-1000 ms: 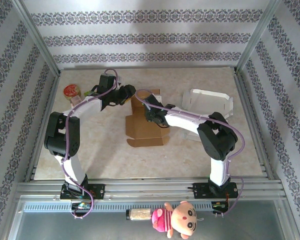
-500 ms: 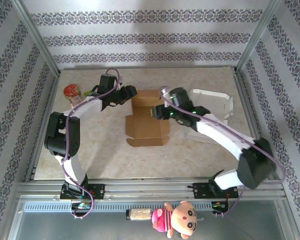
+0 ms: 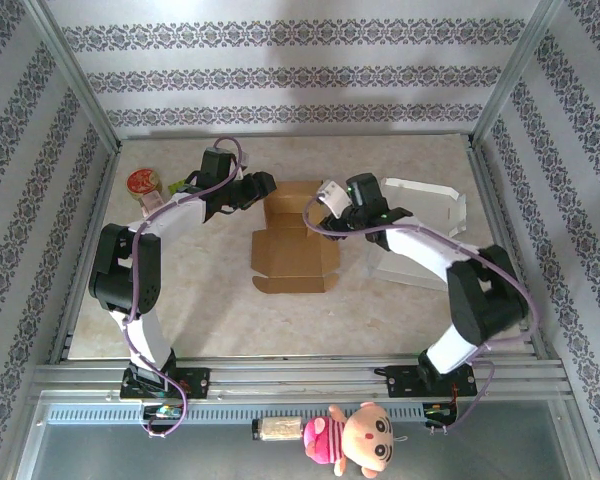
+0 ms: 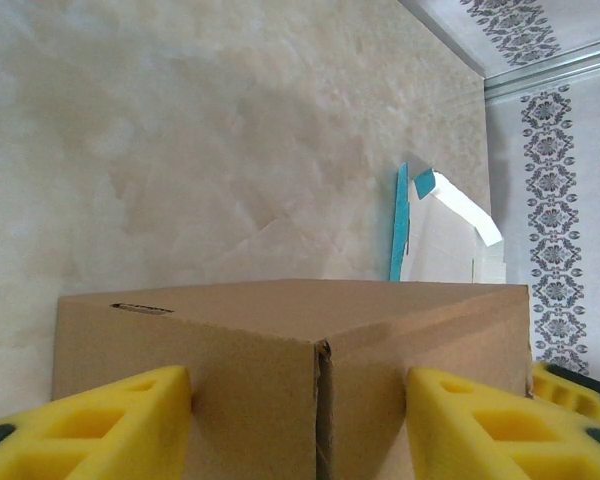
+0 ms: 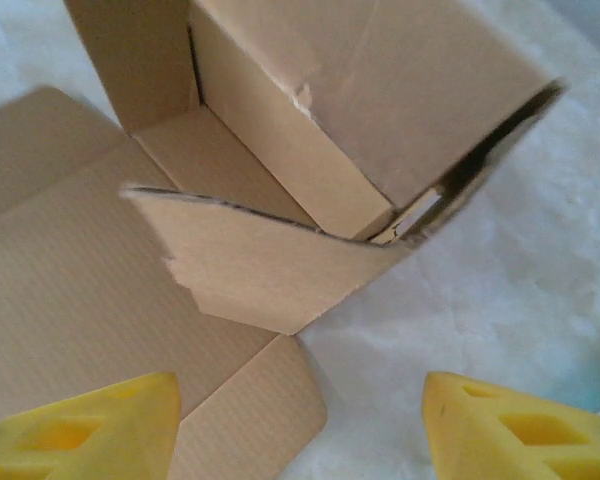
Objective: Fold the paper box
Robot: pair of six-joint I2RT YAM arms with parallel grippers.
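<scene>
The brown paper box (image 3: 292, 240) sits mid-table, its back part standing up and its lid flap (image 3: 292, 268) lying flat toward me. My left gripper (image 3: 263, 185) holds the box's back left corner. In the left wrist view, its yellow fingers (image 4: 120, 420) press on the two faces either side of that corner (image 4: 320, 400). My right gripper (image 3: 327, 203) hovers by the box's right side, open. In the right wrist view a loose side flap (image 5: 270, 270) and bare table lie between its spread fingers (image 5: 90, 430), and nothing is held.
A white folded paper tray (image 3: 420, 210) with a blue edge (image 4: 398, 225) stands just right of the box, behind the right arm. A red-topped roll (image 3: 143, 183) sits at the far left. A plush doll (image 3: 360, 438) lies on the front rail.
My right gripper has drawn back out of the box toward the right and opened its jaws. The left gripper and the box have stayed put.
</scene>
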